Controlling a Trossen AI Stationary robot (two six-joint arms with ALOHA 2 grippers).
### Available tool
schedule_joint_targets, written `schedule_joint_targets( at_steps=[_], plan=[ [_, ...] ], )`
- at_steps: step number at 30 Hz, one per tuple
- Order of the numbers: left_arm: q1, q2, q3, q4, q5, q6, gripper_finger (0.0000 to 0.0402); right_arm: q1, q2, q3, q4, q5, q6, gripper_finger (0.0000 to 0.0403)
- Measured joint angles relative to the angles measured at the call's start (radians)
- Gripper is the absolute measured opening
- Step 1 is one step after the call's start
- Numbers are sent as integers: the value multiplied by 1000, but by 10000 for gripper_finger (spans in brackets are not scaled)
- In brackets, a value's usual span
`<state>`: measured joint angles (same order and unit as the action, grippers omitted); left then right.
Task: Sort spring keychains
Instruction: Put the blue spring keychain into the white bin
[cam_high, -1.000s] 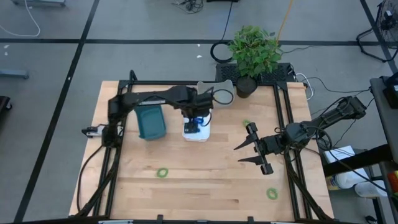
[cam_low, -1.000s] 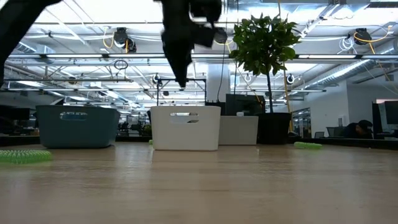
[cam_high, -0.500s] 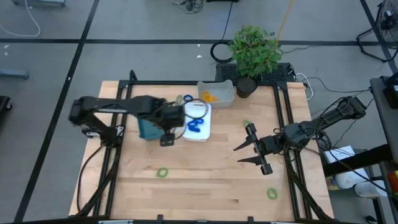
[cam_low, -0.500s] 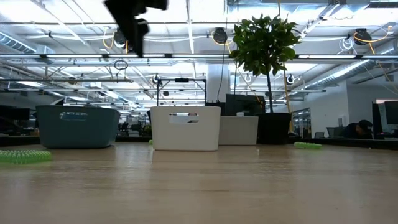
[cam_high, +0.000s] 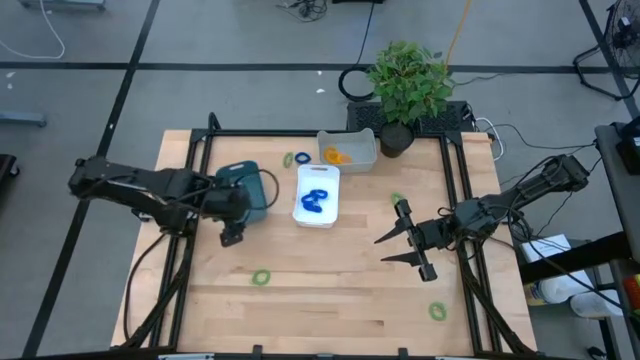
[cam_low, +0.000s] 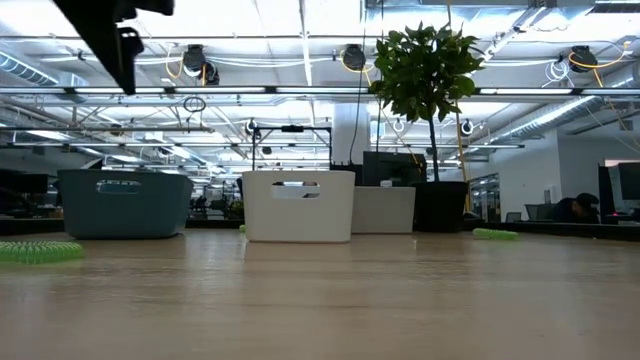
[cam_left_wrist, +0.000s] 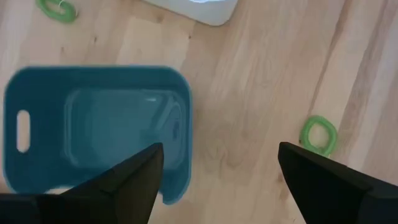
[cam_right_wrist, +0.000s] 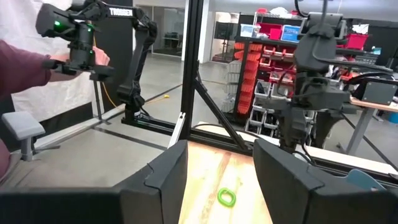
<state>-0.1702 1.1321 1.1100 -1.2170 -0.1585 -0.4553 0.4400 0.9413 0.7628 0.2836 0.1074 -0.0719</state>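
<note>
Sorting partly done, by the look of the table. In the white tray (cam_high: 330, 212), a cluster of blue keychains (cam_high: 315, 200); in the clear tray (cam_high: 360, 140) near the plant (cam_high: 408, 78), one orange keychain (cam_high: 333, 156). Teal tray (cam_high: 250, 190) apparently empty in the left wrist view, and probably meant for the green ones.

Left to sort: a green keychain (cam_high: 262, 277) on bare wood toward the front of the table, another (cam_high: 436, 311) near the front right corner, a third (cam_high: 397, 199) between the white tray and the right arm, and a fourth (cam_high: 289, 159) behind the teal tray, beside a small blue-green piece too small to make out.

Left gripper (cam_left_wrist: 219, 152) above the front edge of the teal tray, fingers spread wide, nothing between them. Right gripper (cam_high: 382, 250) high over the right half of the table, also gaping and empty, well apart from every loop.

No green placed yet, so likely less than half finished. At the edge of the right wrist view, a person's sleeve (cam_right_wrist: 25, 68) beyond the table.
</note>
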Motion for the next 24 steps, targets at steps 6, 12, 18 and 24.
schedule_joint_targets(
  at_steps=[6,12,18,24],
  plan=[
    [-66,-74,-63,-7,-31,-116,326,0,0,0,-1,0,0,170],
    [-60,-88,-79,22,-145,-153,326,0,0,0,-1,0,0,171],
    [89,-88,-79,130,-152,-104,326,0,0,0,-2,0,0,171],
    [320,-59,-79,195,-8,113,326,0,0,0,-2,1,0,171]
  ],
)
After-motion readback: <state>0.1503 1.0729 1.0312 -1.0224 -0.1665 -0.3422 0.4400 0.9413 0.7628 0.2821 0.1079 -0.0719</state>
